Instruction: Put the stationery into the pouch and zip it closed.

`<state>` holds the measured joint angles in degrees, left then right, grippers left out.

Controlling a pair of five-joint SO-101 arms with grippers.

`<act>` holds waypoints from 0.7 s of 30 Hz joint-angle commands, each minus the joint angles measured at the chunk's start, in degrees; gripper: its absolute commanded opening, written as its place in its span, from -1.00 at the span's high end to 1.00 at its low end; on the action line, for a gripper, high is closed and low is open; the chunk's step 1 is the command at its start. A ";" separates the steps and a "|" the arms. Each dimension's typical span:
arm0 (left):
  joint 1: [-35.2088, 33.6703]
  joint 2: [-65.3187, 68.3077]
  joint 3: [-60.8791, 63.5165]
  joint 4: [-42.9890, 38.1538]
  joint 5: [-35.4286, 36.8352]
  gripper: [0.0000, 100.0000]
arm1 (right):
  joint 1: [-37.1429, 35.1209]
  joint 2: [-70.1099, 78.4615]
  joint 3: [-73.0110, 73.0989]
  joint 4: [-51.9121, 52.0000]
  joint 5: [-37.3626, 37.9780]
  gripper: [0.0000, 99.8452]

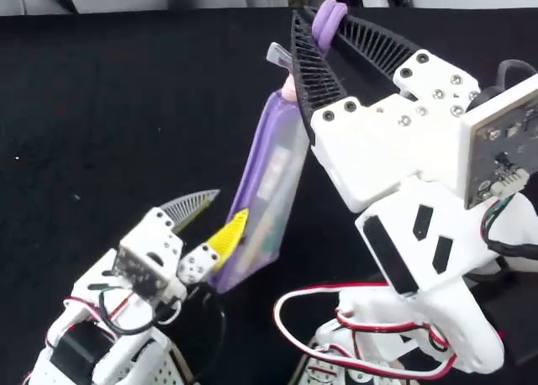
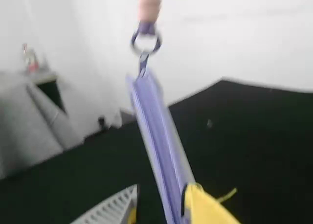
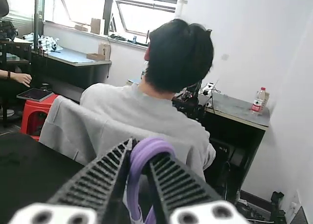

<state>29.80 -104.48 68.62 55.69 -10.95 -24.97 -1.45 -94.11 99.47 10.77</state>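
The translucent purple zip pouch [image 1: 265, 192] hangs tilted above the black counter [image 1: 126, 108], its top end high and its lower end near the left arm. Pale contents show through its clear side, too blurred to name. The right gripper [image 1: 319, 19] has its black ribbed fingers [image 3: 105, 172] pinched tight on a purple cord loop [image 3: 146, 148], which joins a pink bead [image 2: 149, 4] and metal ring [image 2: 145, 40] at the zipper pull. The left gripper [image 1: 227, 207] straddles the pouch's lower end with its fingers apart: the yellow finger [image 2: 205, 207] lies against the pouch, the grey ribbed finger [image 2: 112, 209] just beside it.
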 commanded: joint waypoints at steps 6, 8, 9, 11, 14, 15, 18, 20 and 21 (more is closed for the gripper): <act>-1.10 0.26 5.49 -5.98 0.09 0.67 | -0.97 -1.45 -0.31 1.85 -0.26 0.98; 1.01 0.26 6.99 -6.59 0.09 0.67 | -0.97 -1.45 -0.31 1.85 -0.26 0.98; 2.42 0.26 7.43 -6.51 0.09 0.67 | -0.97 -1.45 -0.31 1.85 -0.26 0.98; 5.76 0.26 7.96 -6.33 0.00 0.67 | -0.97 -1.45 -0.31 1.85 -0.26 0.98; 8.75 0.35 9.19 -6.68 0.00 0.67 | -0.97 -1.45 -0.31 1.85 -0.26 0.98; 8.84 0.35 9.63 -6.77 -0.18 0.67 | -0.97 -1.45 -0.31 1.85 -0.26 0.98; 8.75 0.35 11.03 -6.77 -3.34 0.67 | -0.97 -1.45 -0.40 1.85 -0.26 0.98; 8.84 0.35 12.35 -7.03 -4.13 0.67 | -0.97 -1.45 -0.40 1.85 -0.44 0.98; 8.84 0.35 13.49 -8.00 -4.04 0.67 | -0.97 -1.45 -0.40 1.85 -0.44 0.98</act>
<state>37.80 -104.48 80.40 50.07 -13.49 -25.05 -1.45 -94.11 99.47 10.77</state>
